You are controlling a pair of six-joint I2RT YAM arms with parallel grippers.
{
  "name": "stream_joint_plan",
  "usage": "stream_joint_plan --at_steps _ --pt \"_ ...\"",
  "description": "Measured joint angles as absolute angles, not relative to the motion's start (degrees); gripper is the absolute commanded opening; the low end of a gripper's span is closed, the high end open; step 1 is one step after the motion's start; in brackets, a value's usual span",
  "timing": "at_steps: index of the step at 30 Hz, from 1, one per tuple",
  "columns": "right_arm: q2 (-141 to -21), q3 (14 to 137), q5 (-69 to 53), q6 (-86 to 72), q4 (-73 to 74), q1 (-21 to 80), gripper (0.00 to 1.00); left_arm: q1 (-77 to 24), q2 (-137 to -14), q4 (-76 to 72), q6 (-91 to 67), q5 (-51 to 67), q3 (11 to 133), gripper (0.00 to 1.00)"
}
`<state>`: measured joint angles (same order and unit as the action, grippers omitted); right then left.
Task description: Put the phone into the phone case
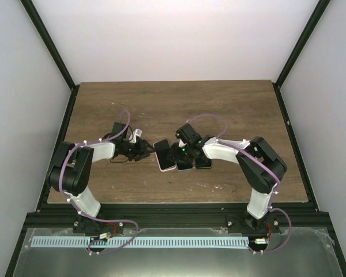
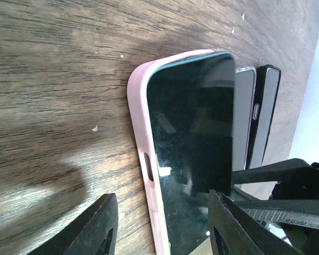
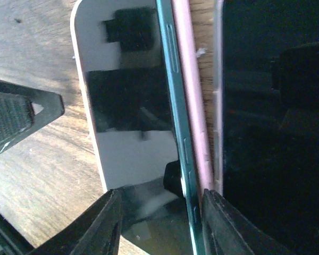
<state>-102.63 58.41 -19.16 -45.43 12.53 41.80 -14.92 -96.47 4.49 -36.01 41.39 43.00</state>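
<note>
Three adjacent phones point(image 1: 184, 163), one in pink case point(image 2: 141, 138), left claw point(image 2: 164, 194) open, right claw point(image 3: 160, 192) open

We find the phone point(image 1: 164, 154) lying in the phone case point(image 2: 140, 133) mid-table point(image 1: 230, 104). Just to its right, two spare phones point(image 2: 244, 117) lie side by side. The left gripper point(image 2: 162, 226) straddles its left end, and the right gripper point(image 3: 159, 212) its right edge.

A phone point(image 3: 127, 106) with a glossy, reflecting screen lies on the wooden surface point(image 3: 37, 175), its teal buttoned side showing above the rim of the pink case point(image 3: 194, 117) along the phone's right edge. Just right of the phone lies a dark handset point(image 3: 271, 133). The right end effector point(image 3: 160, 204) straddles the phone's near end, fingers apart.
</note>
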Motion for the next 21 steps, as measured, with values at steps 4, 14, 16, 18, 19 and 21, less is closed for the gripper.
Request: stream_joint_plan --at_steps 4,14,16,18,19,21 --pt "-102.4 59.2 -17.6 -44.4 14.3 41.8 0.47 -14.9 -96.8 3.4 -36.2 42.3 42.9 0.48" --pt "-102.9 60.4 -16.8 -41.3 14.4 41.8 0.24 -14.9 -97.9 2.0 -37.3 42.9 42.7 0.47" --pt "-103.5 60.9 -16.8 -40.9 14.1 41.8 0.19 -14.8 -98.0 2.4 -37.1 42.8 42.7 0.47" --pt "-103.8 61.0 -17.2 -40.2 13.4 41.8 0.16 -14.6 -98.0 2.9 -37.0 42.7 42.7 0.46" --pt "-103.9 61.1 -17.7 -39.9 13.0 41.8 0.16 -14.5 -98.0 3.2 -36.9 42.7 42.7 0.46" --pt "-104.4 61.3 -18.4 -39.7 12.4 41.8 0.15 -14.2 -98.0 3.6 -36.8 42.5 42.7 0.44"
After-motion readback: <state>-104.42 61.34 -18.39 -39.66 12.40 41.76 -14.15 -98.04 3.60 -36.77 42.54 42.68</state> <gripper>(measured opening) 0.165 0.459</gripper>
